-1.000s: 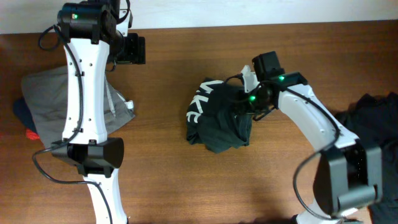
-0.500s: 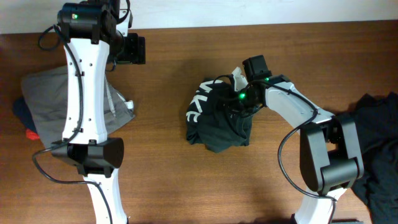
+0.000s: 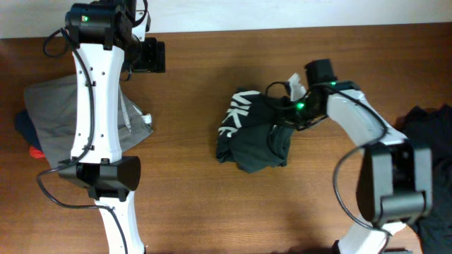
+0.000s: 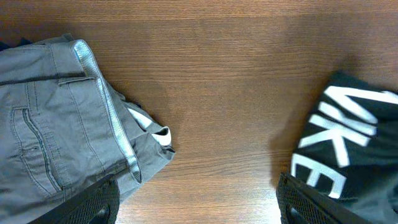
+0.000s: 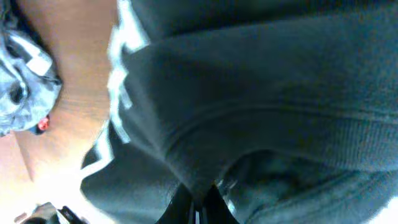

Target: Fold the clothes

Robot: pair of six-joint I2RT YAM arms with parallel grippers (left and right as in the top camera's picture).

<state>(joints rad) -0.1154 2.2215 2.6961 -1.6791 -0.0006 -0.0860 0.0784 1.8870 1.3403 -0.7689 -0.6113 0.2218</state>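
A dark green T-shirt (image 3: 253, 135) with white lettering lies bunched in the middle of the table. My right gripper (image 3: 284, 115) is shut on a fold of it at its upper right edge; the right wrist view shows the dark cloth (image 5: 261, 106) pinched between the fingertips (image 5: 198, 208). The shirt's lettering also shows in the left wrist view (image 4: 348, 146). My left gripper (image 4: 199, 199) is open and empty, high above the table near the far left edge (image 3: 148, 55). Grey trousers (image 3: 53, 116) lie under the left arm and show in the left wrist view (image 4: 56, 118).
A dark pile of clothes (image 3: 431, 141) lies at the right edge of the table. A blue and red item (image 3: 28, 137) peeks from under the grey trousers at the left edge. Bare wood lies between the trousers and the shirt.
My right gripper has pulled to the right with the shirt's edge, dragging the shirt slightly right and stretching its upper right corner. The left arm has not moved.
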